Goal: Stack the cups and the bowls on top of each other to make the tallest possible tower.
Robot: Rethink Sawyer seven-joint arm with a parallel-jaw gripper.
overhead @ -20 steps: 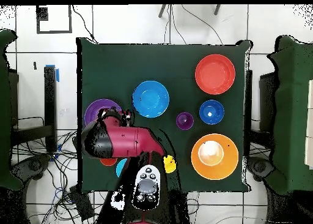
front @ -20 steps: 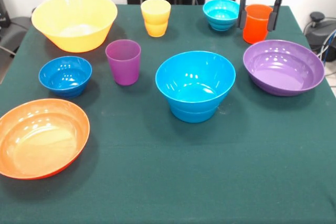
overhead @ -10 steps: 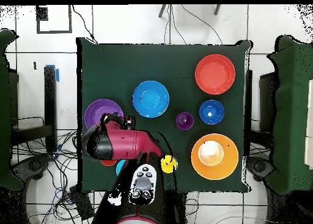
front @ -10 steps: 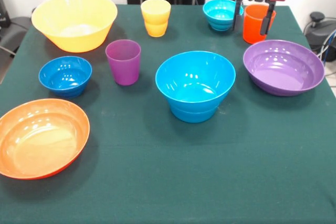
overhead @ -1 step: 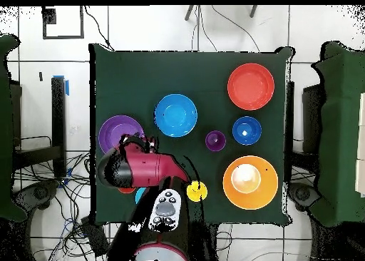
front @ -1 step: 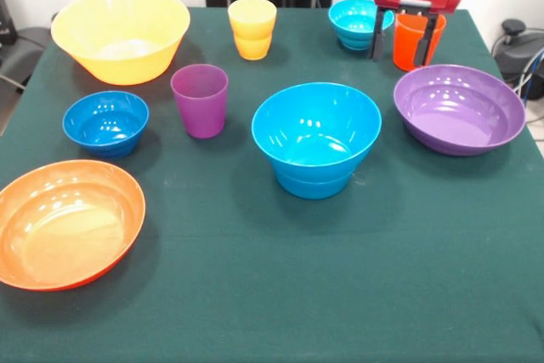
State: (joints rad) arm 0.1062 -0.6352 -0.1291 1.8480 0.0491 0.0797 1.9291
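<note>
Orange cup [front @ -1 step: 417, 39]: upright near the table's [front @ -1 step: 357, 295] far right corner in the front view, mouth up, long axis vertical. Gripper [front @ -1 step: 399, 40]: in front of the cup, above the purple bowl's far edge, black fingers [front @ -1 step: 377, 37] spread and hanging down, neither one inside the cup; contact cannot be told. Small cyan bowl [front @ -1 step: 358, 23]: just beside, toward the far edge's middle. Purple bowl [front @ -1 step: 459, 108]: near, toward the right edge. Blue bowls [front @ -1 step: 316, 138], nested: table centre, no tower yet.

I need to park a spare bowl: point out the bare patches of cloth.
The broadest bare cloth is the near strip below the mid-blue bowl, right of the orange bowl. The far right corner is crowded: gripper, orange cup, cyan bowl.
</note>
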